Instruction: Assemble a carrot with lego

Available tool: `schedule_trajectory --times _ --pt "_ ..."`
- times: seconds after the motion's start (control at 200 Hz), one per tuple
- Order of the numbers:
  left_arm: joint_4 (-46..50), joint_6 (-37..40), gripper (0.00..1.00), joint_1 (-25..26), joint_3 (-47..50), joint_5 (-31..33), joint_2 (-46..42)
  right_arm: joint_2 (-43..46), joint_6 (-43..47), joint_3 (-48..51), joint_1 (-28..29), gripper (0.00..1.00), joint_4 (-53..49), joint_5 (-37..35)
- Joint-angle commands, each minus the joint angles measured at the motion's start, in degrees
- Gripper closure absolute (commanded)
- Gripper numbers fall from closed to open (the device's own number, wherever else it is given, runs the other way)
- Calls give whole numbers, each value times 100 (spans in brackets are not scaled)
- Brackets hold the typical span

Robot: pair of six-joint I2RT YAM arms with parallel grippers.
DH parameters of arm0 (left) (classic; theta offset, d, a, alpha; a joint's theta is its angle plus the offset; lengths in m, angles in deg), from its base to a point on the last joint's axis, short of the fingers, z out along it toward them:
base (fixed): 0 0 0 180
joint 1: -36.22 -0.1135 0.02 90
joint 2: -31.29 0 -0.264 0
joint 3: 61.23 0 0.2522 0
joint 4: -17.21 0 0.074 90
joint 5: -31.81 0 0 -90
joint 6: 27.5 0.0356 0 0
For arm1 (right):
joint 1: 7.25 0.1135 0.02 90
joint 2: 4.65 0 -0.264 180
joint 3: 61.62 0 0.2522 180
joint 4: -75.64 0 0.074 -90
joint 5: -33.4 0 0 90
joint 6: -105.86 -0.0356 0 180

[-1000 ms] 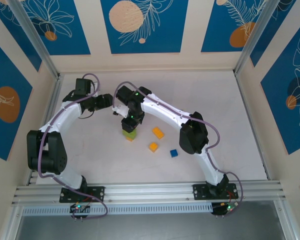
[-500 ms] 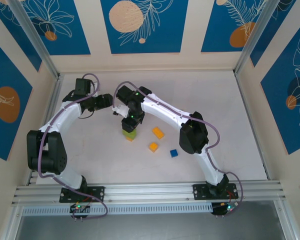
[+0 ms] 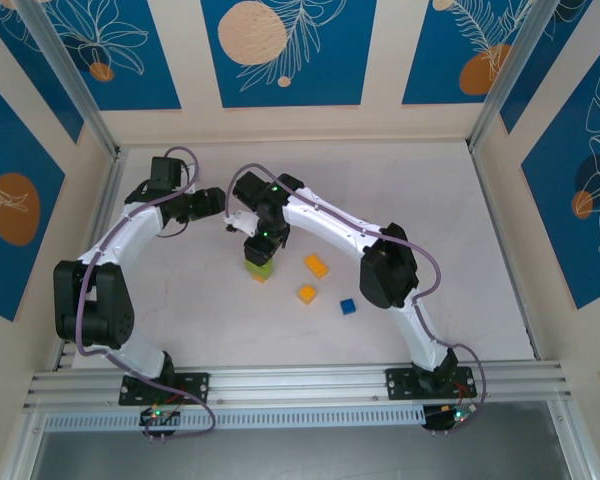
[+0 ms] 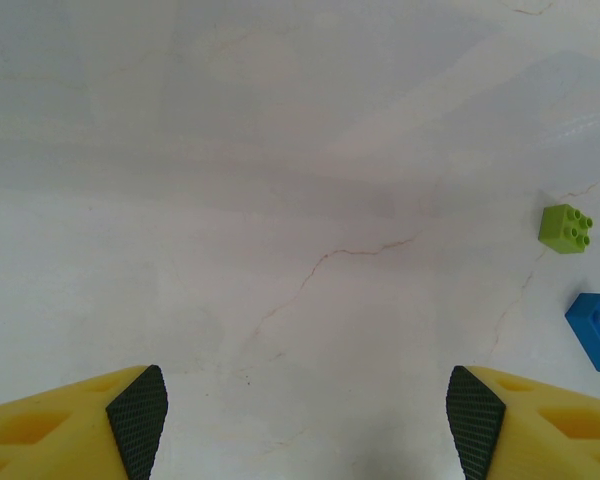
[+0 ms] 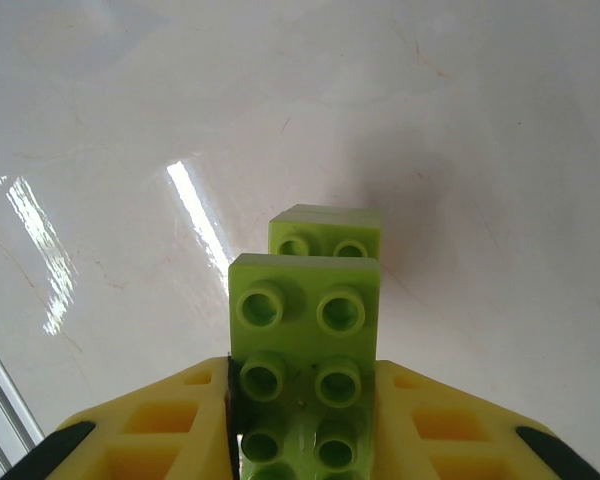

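Right end effector (image 5: 305,430) mid-tabletop (image 5: 480,150), clamped on lime green brick (image 5: 305,320), long axis running straight out from wrist. Second green brick (image 5: 325,232) just beyond its far end, lower. Left end effector (image 4: 307,425) gaping, empty, farther off.

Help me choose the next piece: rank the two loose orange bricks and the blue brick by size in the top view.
1. The farther orange brick, clearly largest.
2. The nearer orange brick.
3. The blue brick, only slightly smaller than the second, so that ranking is unsure.
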Motion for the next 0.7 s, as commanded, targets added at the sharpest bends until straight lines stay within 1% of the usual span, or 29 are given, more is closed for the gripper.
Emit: schedule_trajectory --times 0.0,0.1,0.28,0.355,0.51,0.695 --pt "-124 -32 24 -95 33 -115 -90 -334 37 352 129 68 -400 -42" --pt "-113 -27 23 -99 35 -116 -91 -293 9 279 131 68 -388 68" --pt "-104 -27 23 -95 33 -103 -109 -219 -9 104 138 64 -443 112" --pt "-99 -23 23 -100 35 -108 -110 -168 -26 92 139 61 -419 126" --pt "-101 -21 23 -100 35 -108 -133 -81 -43 84 154 58 -381 165" --pt "-92 -23 23 -96 42 -108 -144 -40 -44 80 186 52 -360 113"
